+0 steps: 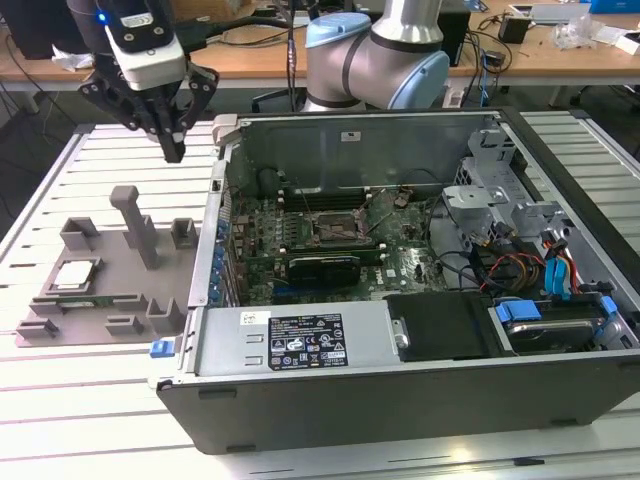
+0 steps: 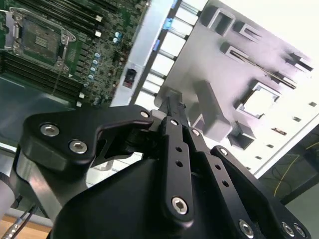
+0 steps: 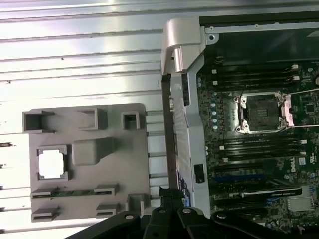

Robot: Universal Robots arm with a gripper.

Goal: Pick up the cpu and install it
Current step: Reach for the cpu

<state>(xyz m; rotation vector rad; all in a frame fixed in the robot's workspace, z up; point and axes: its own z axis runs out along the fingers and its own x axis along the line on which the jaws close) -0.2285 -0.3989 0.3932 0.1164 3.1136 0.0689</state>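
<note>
Over the slatted counter (image 1: 80,420), close to the far corner of the open computer case (image 1: 400,400), the pincer (image 1: 176,150) hangs with its fingers drawn together and nothing held between them. The cpu (image 1: 75,275) lies flat in a square recess of the grey tray (image 1: 118,285) — silver top up, well apart from the pincer and beyond the tray's tall post (image 1: 135,225). The tray sits just beside the case, and the dark socket (image 1: 335,228) shows on the motherboard inside.

A pale ribbed aluminium worktable (image 1: 70,420) stands before a long light-brown wooden desk (image 1: 560,58) strewn with black cables (image 1: 252,30).
</note>
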